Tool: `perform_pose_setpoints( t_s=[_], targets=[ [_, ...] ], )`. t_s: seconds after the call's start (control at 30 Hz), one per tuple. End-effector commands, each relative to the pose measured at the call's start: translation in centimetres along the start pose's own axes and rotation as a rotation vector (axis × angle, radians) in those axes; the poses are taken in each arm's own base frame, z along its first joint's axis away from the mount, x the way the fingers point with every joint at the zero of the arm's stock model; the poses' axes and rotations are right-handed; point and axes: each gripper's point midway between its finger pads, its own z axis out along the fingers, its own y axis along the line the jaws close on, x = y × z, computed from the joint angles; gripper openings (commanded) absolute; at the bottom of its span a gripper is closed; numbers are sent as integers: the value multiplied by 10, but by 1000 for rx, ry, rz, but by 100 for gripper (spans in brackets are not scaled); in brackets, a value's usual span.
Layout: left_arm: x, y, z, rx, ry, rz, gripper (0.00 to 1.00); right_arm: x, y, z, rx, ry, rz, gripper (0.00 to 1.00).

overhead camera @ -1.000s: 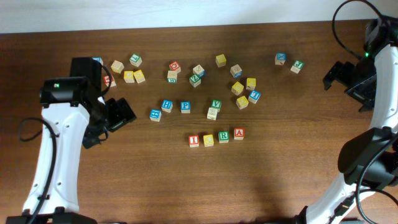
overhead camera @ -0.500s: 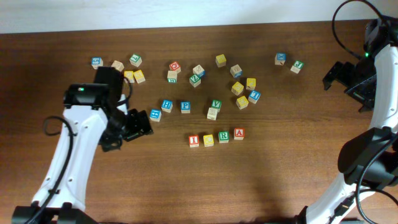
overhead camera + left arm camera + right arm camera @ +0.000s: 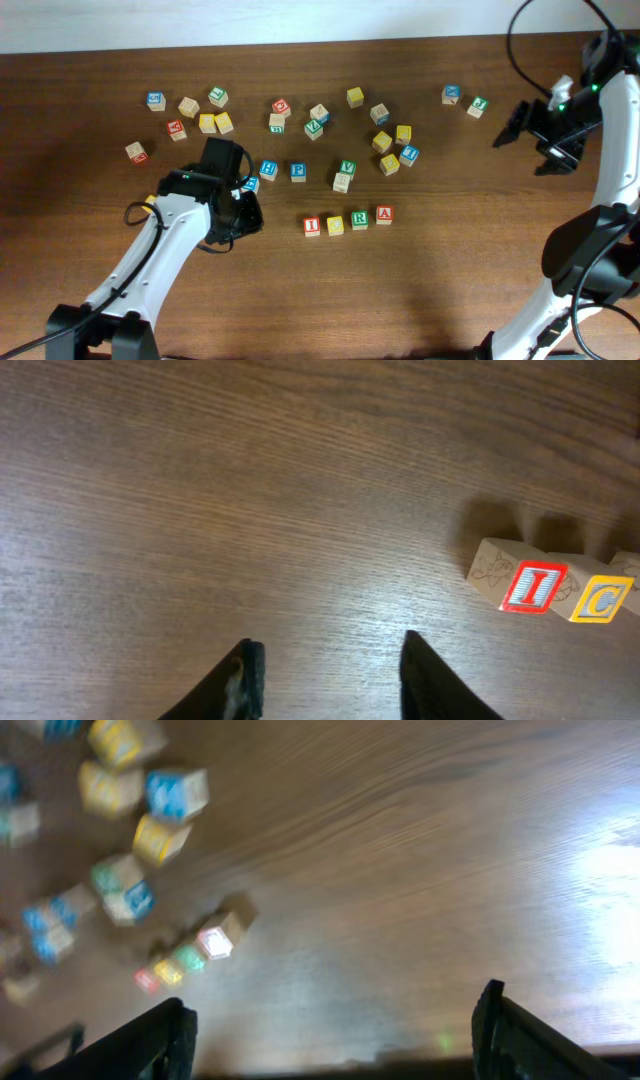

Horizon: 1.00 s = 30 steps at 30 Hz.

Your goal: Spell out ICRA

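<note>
Left of the row, the left tool (image 3: 330, 645) sits low over bare wood, fingers apart, nothing between them. From its wrist camera the I cube (image 3: 531, 586) and C cube (image 3: 601, 600) lie ahead and off to the right, clear of both fingers. From overhead it's near the I end, not touching.

Right tool (image 3: 334, 998) is well apart from the row, over the far right side of the surface (image 3: 450, 290), fingers spread wide and empty. Its view is blurred; the row only shows as small coloured blobs far off to the left.

Surface is dark brown wood grain, with a pale strip along the top edge in the overhead view. Loose cubes are scattered above the row, including a blue P cube (image 3: 298, 171) and a green V cube (image 3: 347, 167).

Row reads I, C, R cube (image 3: 359, 220), A cube (image 3: 384, 215) left to right, sitting below the scatter. Cubes are side by side, letters up, and the line climbs slightly toward the A. Frames: red, yellow, green, red. All four are the same size, bare wood sides; the I cube's side faces carry faint line drawings.
</note>
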Motion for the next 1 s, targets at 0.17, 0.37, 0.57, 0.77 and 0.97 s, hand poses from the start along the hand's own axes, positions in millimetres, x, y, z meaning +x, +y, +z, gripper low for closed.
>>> perform_pose_setpoints(
  t_s=[0.17, 0.37, 0.57, 0.77, 0.97],
  targets=[
    [15, -18, 2, 7, 13, 75, 38, 82, 63, -9, 67, -18, -335, 71],
    [4, -27, 2, 38, -36, 85, 24, 131, 38, -1, 62, -135, -389, 77],
    [-2, -33, 12, 43, -44, 75, 4, 98, 50, 61, -22, -139, -412, 20],
    [7, -38, 54, 46, 74, 59, 0, 88, 72, 136, -34, -63, -435, 4],
    [12, -53, 75, 49, 84, 103, 0, 92, 66, 193, 109, 37, -399, 4]
  ],
)
